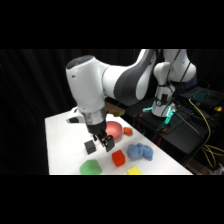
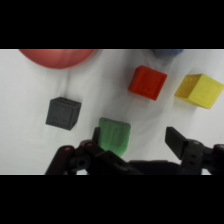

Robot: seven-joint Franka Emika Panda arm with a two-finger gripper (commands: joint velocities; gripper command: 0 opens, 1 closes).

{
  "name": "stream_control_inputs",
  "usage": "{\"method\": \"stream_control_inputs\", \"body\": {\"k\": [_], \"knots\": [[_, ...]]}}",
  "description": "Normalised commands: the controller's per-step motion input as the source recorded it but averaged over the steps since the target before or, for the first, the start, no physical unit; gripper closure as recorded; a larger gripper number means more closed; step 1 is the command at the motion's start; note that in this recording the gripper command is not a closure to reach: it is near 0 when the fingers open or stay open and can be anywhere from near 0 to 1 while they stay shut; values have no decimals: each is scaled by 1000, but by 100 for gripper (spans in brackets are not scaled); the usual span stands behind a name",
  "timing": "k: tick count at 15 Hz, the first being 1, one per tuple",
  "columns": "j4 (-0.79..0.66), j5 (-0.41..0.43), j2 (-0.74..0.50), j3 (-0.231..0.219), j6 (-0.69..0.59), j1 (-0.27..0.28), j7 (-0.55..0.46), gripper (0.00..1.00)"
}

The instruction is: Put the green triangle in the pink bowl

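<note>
White worktop [image 1: 62, 145] below; my jaws [image 2: 135, 137] gape wide, still well above the green triangle [image 2: 115, 135] for the pink bowl [image 2: 57, 56]

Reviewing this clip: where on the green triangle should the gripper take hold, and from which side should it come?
Judging by its pose, from straight above: the green triangle lies flat on the table, so its side faces are the grip surfaces. The gripper looks open, both fingers well above the block. The dark grey cube stands apart, leaving room.
</note>
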Motion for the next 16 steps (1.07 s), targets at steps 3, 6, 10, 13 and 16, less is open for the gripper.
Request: {"method": "stream_control_inputs", "body": {"k": [3, 6, 10, 13, 16], "knots": [[579, -75, 423, 28, -182, 25, -153, 0], [474, -61, 311, 24, -174, -16, -195, 0], [369, -81, 234, 16, -130, -23, -201, 0], [358, -117, 235, 2, -111, -16, -211, 0], [319, -128, 213, -11, -92, -6, -214, 0]]}}
